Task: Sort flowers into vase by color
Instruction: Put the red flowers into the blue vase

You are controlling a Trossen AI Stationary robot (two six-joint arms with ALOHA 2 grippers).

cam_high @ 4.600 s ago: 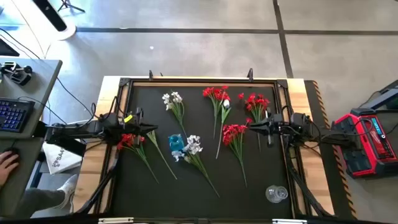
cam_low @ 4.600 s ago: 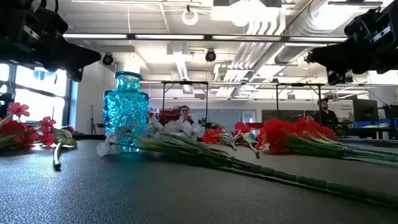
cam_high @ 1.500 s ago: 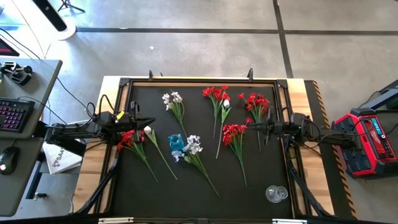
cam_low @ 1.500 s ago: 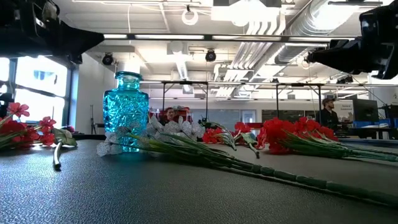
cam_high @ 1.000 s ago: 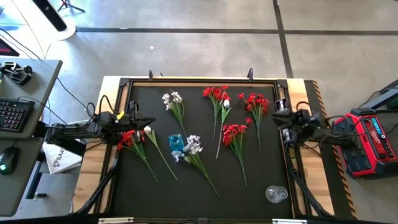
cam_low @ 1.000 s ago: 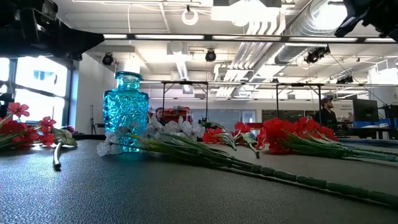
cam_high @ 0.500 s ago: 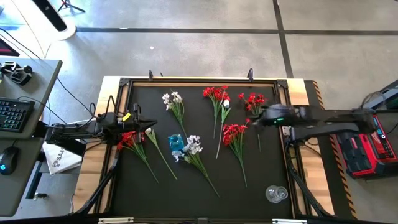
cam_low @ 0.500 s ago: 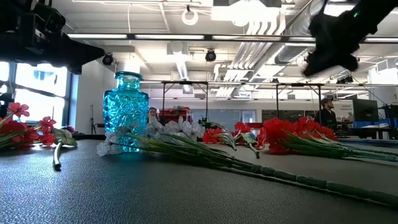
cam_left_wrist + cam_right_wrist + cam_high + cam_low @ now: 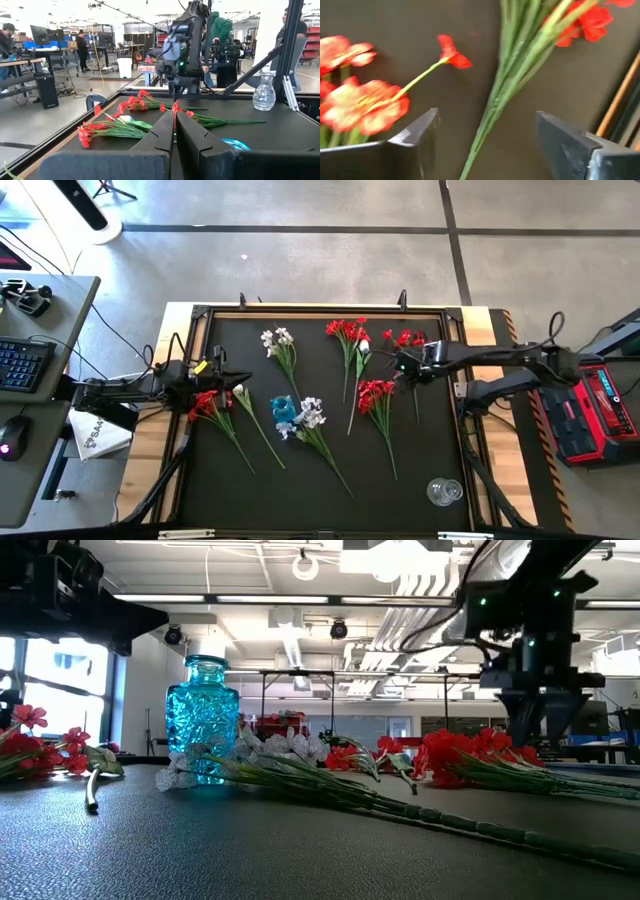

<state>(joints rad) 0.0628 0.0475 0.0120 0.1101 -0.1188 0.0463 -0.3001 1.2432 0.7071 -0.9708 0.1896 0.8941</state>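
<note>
At the near right corner of the black desk (image 9: 330,500) a clear glass vase (image 9: 445,492) is seen standing alone. Farther in, left of centre, a blue glass vase (image 9: 283,411) stands upright, with a white-blossomed sprig (image 9: 312,415) lying just beside it, its stem running toward the near edge; in the low view its blossoms lie against the foot of the blue vase. To the left, a red sprig (image 9: 208,406) is spread on the desk with a single white bud (image 9: 238,389) beside it. The left gripper (image 9: 228,374) is held over that red sprig at the left edge, its jaws pressed together with nothing between them (the left wrist view shows the two fingers meeting).

Right of centre, another red sprig (image 9: 376,394) lies with its stem pointing to the near side. Beyond it the right gripper (image 9: 402,364) is poised over the far-right red sprig (image 9: 410,342), pointing down; its jaws are spread wide and hold nothing, and in the right wrist view the green stems of that sprig (image 9: 520,65) pass between the two fingers (image 9: 420,132) without being touched.

Along the far side of the desk a second white sprig (image 9: 277,340) and a further red sprig (image 9: 347,332) are laid, the white one's stem reaching almost to the blue vase.
</note>
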